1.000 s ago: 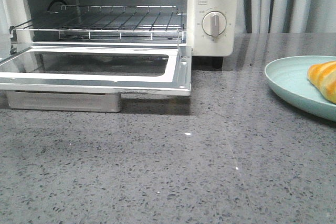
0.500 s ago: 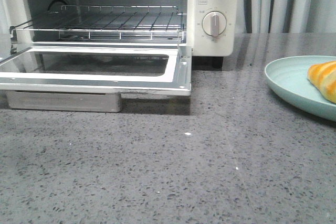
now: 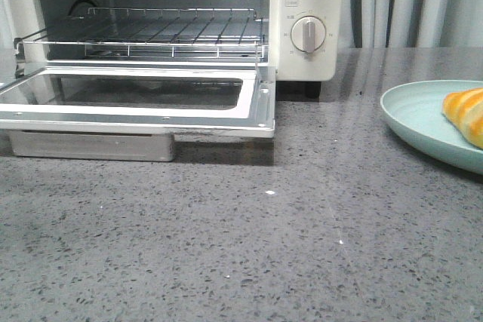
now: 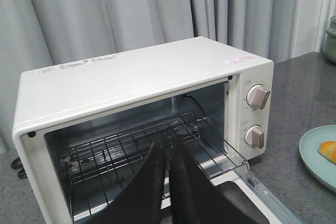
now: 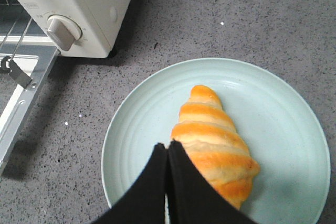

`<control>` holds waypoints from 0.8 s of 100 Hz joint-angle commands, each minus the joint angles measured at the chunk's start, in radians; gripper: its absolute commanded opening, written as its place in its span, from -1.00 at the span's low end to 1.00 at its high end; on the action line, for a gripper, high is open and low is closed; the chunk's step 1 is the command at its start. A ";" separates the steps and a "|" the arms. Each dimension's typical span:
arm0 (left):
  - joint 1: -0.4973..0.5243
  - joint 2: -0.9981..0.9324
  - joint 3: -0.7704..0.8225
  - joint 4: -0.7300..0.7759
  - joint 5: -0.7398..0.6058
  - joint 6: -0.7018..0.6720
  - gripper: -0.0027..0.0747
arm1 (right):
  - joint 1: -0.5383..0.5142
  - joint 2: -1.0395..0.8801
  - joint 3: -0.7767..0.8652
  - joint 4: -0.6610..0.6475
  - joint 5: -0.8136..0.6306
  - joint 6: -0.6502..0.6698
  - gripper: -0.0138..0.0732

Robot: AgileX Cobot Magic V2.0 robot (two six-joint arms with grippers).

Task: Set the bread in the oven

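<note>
The bread (image 5: 215, 140), golden-orange with cream ridges, lies on a pale green plate (image 5: 142, 129); in the front view only its end (image 3: 468, 115) shows at the right edge. My right gripper (image 5: 168, 145) hangs above the plate beside the bread, shut and holding nothing. The cream-white oven (image 3: 309, 20) stands at the back left with its glass door (image 3: 136, 99) dropped open and its wire rack (image 3: 151, 32) bare. My left gripper (image 4: 167, 148) is shut and empty, held in front of the oven (image 4: 136, 77) opening. Neither gripper shows in the front view.
The plate (image 3: 423, 122) sits on the grey speckled counter (image 3: 264, 246) right of the oven. A metal tray (image 3: 90, 147) lies under the open door. Two dial knobs (image 3: 308, 34) face forward. Grey curtains (image 4: 131, 9) hang behind.
</note>
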 commanded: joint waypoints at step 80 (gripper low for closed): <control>0.003 -0.003 -0.038 0.008 -0.073 -0.001 -0.98 | 0.001 0.084 -0.036 -0.004 -0.053 -0.009 -0.16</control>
